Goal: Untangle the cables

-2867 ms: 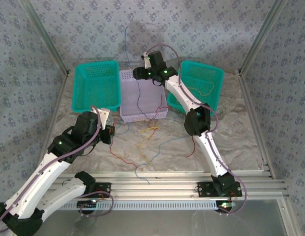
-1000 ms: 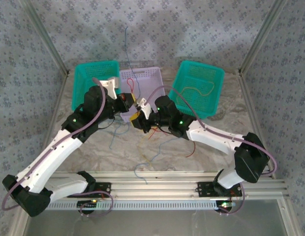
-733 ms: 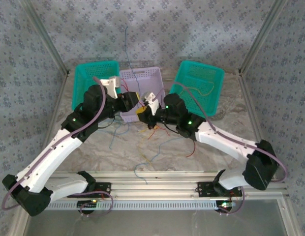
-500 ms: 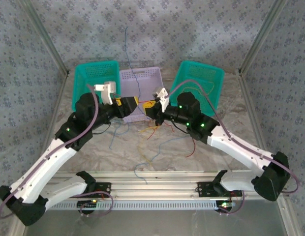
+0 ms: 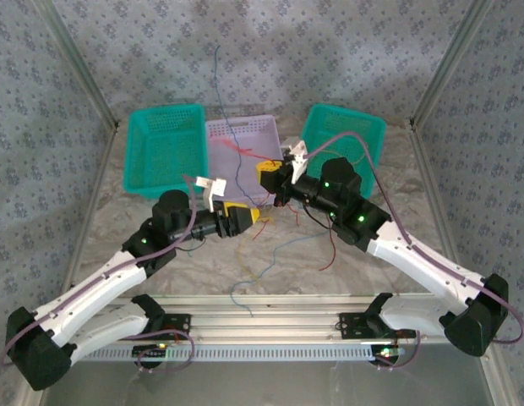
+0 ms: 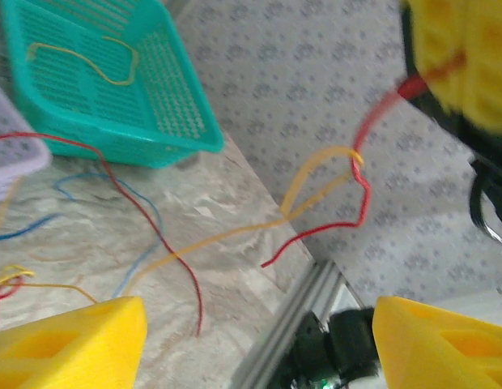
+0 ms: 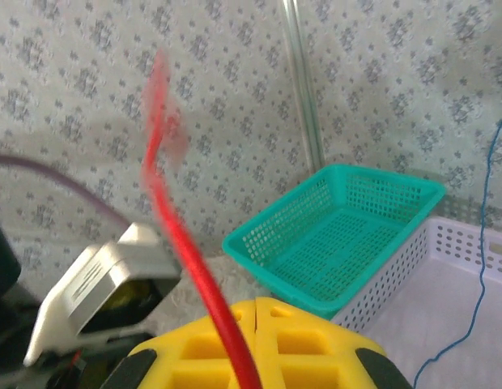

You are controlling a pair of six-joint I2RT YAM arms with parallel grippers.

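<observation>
Top external: the left arm has moved right, to the front edge of the lilac basket (image 5: 237, 135). The left fingers (image 5: 243, 216), clenched a second ago, are now released and hold nothing. The right arm has swung up toward 12 o'clock, its elbow out at 4 o'clock. The right fingers (image 5: 269, 173) are clenched on a red cable (image 5: 242, 150) that stretches over the lilac basket. The left arm lies low and stretched. The other cables (image 5: 266, 245) lie loose on the desk (image 5: 397, 228) between the arms.

Left wrist: the two yellow fingers stand wide apart at the bottom corners. At 1 o'clock the right fingers (image 6: 461, 57) pinch the red cable (image 6: 380, 109), which hangs looped with a yellow cable (image 6: 316, 166). The teal basket (image 6: 178, 121) at 11 o'clock holds another yellow one.

Right wrist: the fingers (image 7: 255, 340) press together on the red cable (image 7: 186, 251), which rises toward 11 o'clock.
</observation>
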